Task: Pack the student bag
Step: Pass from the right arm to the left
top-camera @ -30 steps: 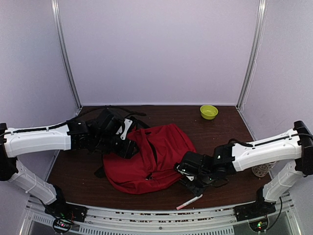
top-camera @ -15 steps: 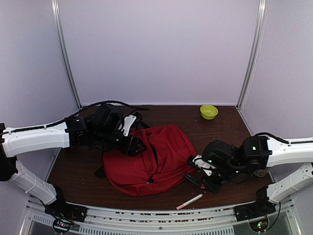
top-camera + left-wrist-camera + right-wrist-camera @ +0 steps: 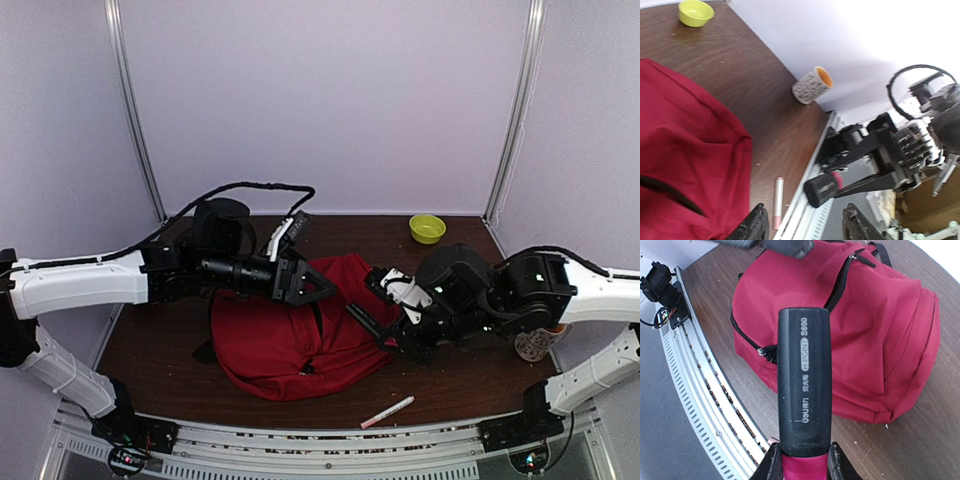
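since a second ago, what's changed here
The right end effector rose from table level by the student bag's front right corner and carried a black-capped marker, which it grips, up and left to the bag's right edge. The left end effector lifted from the bag's upper left and swung right, open and empty. The bag, pink marker and green bowl stayed put.

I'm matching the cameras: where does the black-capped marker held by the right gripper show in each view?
Top external: black-capped marker right of centre, jutting from the right gripper at the student bag's edge.
Left wrist: lower right of centre.
Right wrist: centre, upright, large.
Shared landmark: the student bag.
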Controlling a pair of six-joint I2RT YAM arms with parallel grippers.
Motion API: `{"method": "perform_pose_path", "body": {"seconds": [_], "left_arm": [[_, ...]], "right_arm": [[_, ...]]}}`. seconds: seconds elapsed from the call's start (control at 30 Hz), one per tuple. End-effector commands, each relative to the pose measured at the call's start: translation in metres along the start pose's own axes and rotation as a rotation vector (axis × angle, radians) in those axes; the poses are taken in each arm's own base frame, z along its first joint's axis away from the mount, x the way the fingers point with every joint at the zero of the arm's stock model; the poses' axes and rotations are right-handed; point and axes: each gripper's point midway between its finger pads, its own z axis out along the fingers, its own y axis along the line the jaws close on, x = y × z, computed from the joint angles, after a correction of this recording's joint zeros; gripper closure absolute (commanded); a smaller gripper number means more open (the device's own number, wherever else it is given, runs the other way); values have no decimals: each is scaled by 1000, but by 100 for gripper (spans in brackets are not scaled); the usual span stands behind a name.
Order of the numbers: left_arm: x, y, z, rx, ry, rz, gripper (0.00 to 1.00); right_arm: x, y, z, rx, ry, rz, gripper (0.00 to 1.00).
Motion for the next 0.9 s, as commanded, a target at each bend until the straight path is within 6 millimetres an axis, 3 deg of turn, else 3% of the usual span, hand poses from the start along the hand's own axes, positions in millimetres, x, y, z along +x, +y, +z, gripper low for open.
{"method": "perform_pose_path", "body": {"seconds": [0.0, 0.13, 0.53, 0.67, 0.87], "left_arm": [[-11, -40, 6, 214, -22, -30, 48], [-10, -50, 12, 257, -2, -28, 48], [1, -33, 25, 183, 54, -45, 49], [1, -33, 27, 188, 60, -48, 58], [2, -24, 26, 132, 62, -45, 48]], "right_arm": [[-26, 0, -2, 42, -74, -65, 83], [-33, 3, -2, 51, -80, -98, 83], [-39, 4, -6, 55, -111, -113, 83], [-39, 2, -5, 72, -113, -113, 83], [-42, 1, -8, 70, -136, -105, 83]]}}
